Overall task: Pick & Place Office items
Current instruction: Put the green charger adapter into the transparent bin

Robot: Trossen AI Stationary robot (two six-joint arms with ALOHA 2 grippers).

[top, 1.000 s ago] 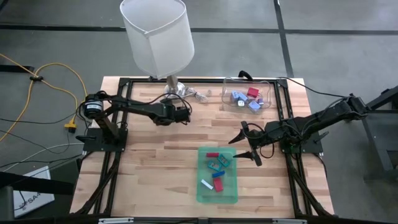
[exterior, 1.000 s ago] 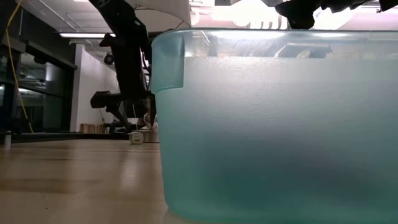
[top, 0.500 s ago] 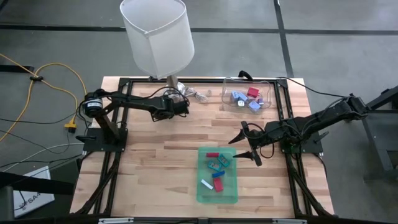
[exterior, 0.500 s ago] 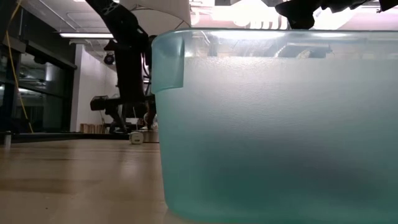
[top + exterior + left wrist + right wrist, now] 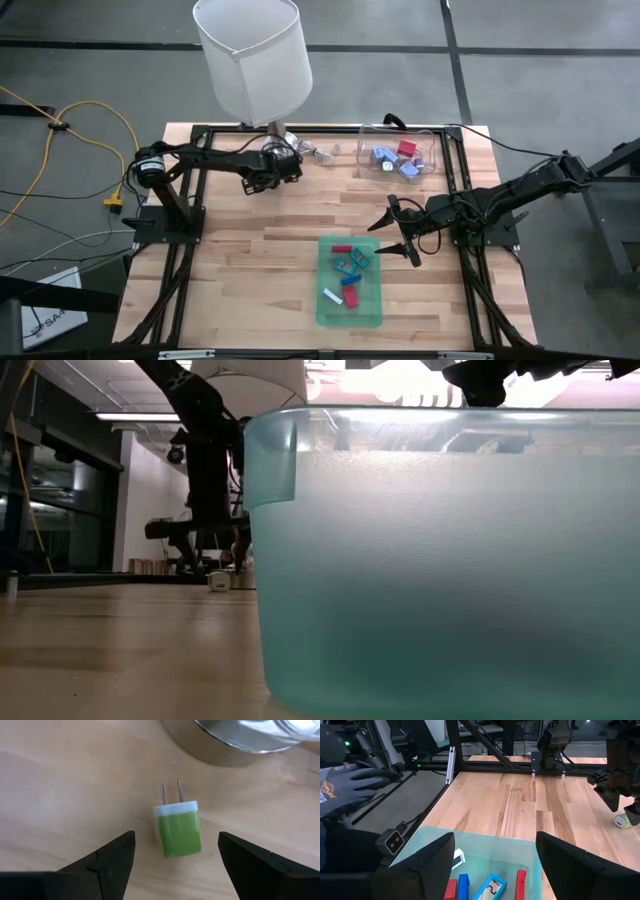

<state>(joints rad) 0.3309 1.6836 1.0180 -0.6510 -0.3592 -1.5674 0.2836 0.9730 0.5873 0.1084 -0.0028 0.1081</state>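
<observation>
A green plug adapter [image 5: 177, 832] with a white cap and two metal prongs lies flat on the wood, close to the lamp's metal base [image 5: 225, 745]. My left gripper [image 5: 175, 865] is open just above it, one finger on each side, touching nothing; in the high view it sits by the lamp foot [image 5: 283, 165]. Several red, blue, teal and white office items lie in the flat green tray [image 5: 372, 310]. My right gripper [image 5: 402, 232] hangs open over the tray's far right corner. The adapter also shows far off [image 5: 621, 821].
A lamp with a white shade [image 5: 252, 60] stands at the far edge. A clear container [image 5: 425, 135] at the far right holds blue and red pieces. Small pale bits [image 5: 322, 153] lie beside the lamp foot. The tray wall [image 5: 450, 560] fills the low view. A gloved hand [image 5: 350, 780] shows beyond the table.
My left gripper has moved toward the far edge and a little left, closing in on the lamp foot. The right arm has kept still.
</observation>
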